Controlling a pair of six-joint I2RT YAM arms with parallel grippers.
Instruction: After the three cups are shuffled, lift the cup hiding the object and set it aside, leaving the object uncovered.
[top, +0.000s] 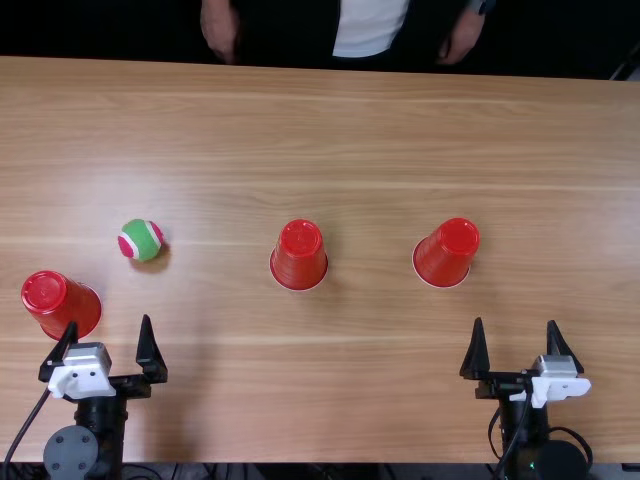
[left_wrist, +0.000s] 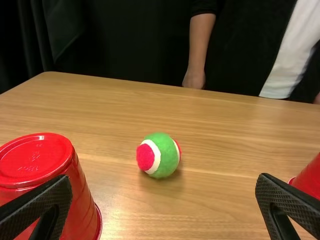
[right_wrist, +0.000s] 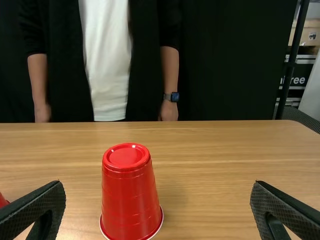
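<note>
Three red cups stand upside down on the wooden table. One cup (top: 60, 303) (left_wrist: 42, 180) sits at the near left, just beyond my left gripper's left finger. Another cup (top: 299, 254) stands in the middle, and a third cup (top: 447, 252) (right_wrist: 129, 192) at the right. A green ball with a pink and white spot (top: 142, 239) (left_wrist: 158, 155) lies uncovered on the table, ahead of my left gripper (top: 108, 346), which is open and holds nothing. My right gripper (top: 516, 348) is open too, near the front edge, with the right cup ahead of it.
A person stands behind the table's far edge (top: 320, 66), hands hanging off the table. Bare wood stretches between the cups and the far edge.
</note>
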